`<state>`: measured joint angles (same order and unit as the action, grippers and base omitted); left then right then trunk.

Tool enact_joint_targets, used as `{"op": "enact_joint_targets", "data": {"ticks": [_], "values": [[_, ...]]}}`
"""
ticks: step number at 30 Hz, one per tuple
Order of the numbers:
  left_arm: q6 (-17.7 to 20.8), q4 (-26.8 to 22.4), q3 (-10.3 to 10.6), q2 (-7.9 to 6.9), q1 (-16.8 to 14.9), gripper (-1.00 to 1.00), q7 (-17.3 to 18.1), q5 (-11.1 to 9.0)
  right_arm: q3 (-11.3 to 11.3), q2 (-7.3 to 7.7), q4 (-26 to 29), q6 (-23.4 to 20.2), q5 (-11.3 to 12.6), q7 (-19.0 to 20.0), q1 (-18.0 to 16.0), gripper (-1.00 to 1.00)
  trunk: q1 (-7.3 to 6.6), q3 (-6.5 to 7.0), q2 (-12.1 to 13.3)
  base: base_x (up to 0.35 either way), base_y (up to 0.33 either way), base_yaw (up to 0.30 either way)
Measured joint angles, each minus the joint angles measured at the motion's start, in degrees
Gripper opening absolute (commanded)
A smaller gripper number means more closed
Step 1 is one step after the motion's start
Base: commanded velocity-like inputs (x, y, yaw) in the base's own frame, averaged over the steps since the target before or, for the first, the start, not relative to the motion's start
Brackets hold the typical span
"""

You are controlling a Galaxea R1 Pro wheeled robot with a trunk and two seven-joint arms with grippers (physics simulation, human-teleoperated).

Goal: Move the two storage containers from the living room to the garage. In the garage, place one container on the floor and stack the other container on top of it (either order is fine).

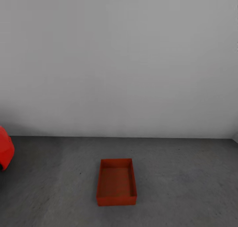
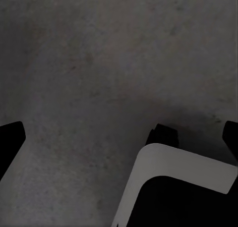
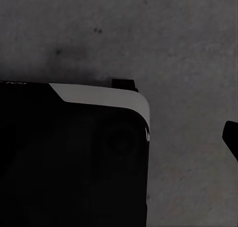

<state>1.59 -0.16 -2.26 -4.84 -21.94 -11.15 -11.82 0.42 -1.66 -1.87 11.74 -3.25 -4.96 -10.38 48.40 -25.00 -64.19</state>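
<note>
A plain white wall (image 1: 119, 61) backs the grey concrete floor (image 1: 185, 180). A red car (image 1: 6, 152) edges in at left. One storage container (image 1: 116, 182) sits empty on the floor, centre. Finger state of both grippers is open.

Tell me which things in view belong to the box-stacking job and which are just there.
Part of the job:
- red-orange box, open and empty, sitting flat on the floor
- grey concrete floor, where the stack goes

Just there:
- red car, only its edge showing at the left
- white wall behind the box
</note>
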Motion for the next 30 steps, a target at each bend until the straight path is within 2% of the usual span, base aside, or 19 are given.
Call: {"op": "enact_joint_targets", "data": {"ticks": [30], "values": [[0.0,0.0,0.0,0.0,0.0,1.0,0.01,0.0,0.0,0.03,0.04,0.01,-0.04,0.0,0.0,1.0,0.0,2.78,0.0,0.0,0.0,0.0]]}}
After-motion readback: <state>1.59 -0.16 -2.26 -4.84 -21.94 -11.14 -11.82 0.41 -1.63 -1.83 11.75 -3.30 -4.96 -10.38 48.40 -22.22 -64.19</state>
